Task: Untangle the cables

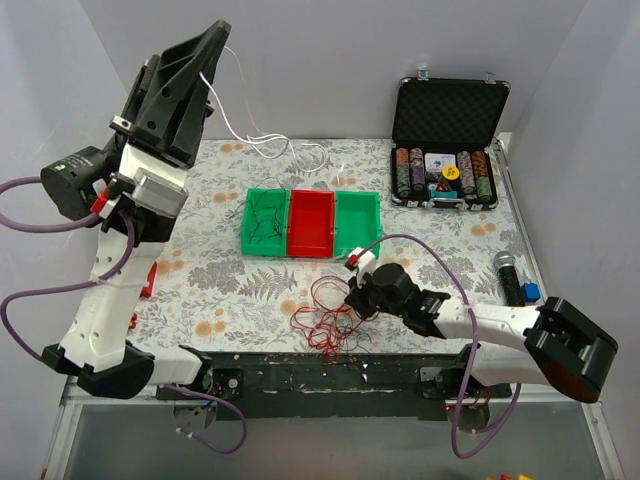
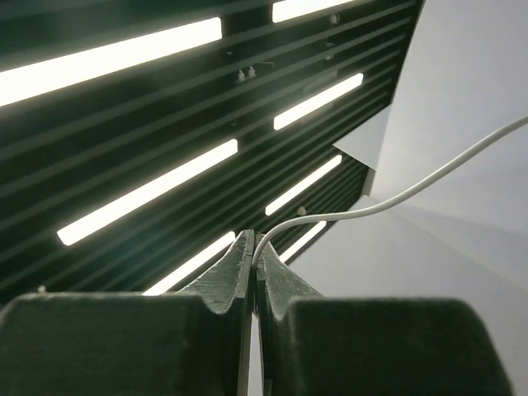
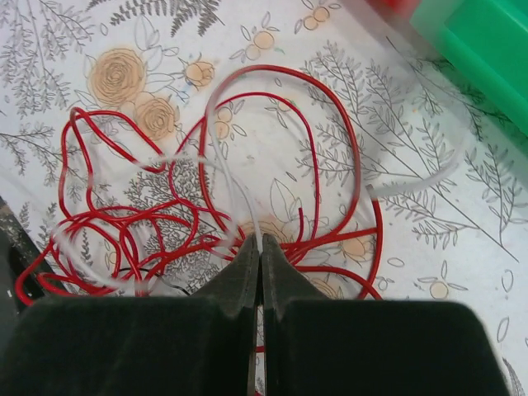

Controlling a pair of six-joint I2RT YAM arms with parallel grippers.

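Note:
A tangle of thin red cables [image 1: 322,325] lies near the table's front edge, with whitish strands [image 3: 227,177] and a bit of dark wire running through the red loops [image 3: 330,115]. My right gripper [image 1: 350,303] sits low at the tangle's right side. In the right wrist view it [image 3: 260,243] is shut on a whitish strand. My left gripper [image 1: 220,32] is raised high at the back left. It [image 2: 254,247] is shut on a long white cable [image 2: 396,196] that hangs down to the table [image 1: 272,140] behind the bins.
Three bins stand in a row mid-table: a green one [image 1: 250,240] holding dark wires, a red one [image 1: 310,245], and another green one [image 1: 357,245]. An open case of poker chips [image 1: 450,110] is at the back right. A microphone [image 1: 508,268] and a blue block [image 1: 529,292] lie at the right edge.

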